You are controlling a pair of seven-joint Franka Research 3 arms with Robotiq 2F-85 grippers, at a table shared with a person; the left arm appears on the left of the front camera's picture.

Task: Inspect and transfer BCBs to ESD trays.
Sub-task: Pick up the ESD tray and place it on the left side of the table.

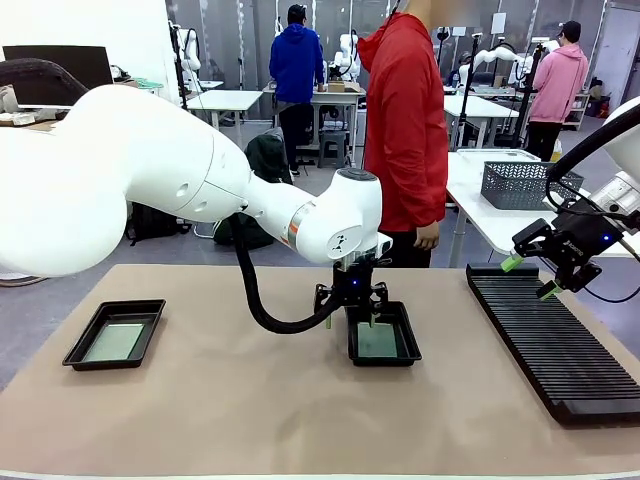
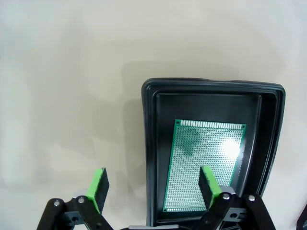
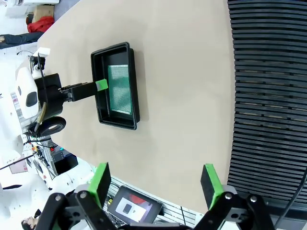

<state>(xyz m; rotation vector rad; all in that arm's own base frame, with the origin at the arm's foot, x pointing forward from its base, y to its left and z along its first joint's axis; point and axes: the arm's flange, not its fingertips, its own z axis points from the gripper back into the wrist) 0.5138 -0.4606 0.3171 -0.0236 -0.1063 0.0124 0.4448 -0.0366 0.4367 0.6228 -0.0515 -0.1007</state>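
While both arms' fingers [image 2: 152, 187] [image 3: 156, 183] gape wide, the BCB [image 1: 377, 341] lies flat, lengthwise along its ESD tray [image 1: 403, 352].

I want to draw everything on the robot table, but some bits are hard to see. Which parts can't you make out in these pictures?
- Front view: the near end of the long black ribbed rack is cut off by the picture's right edge.
- Front view: the left pincer hides the far end of the middle shallow black plastic tray.
- Left wrist view: a bright glare spot blurs the holes on the thin green circuit board.
- Front view: the grey wire-mesh basket's contents are hidden by its walls.
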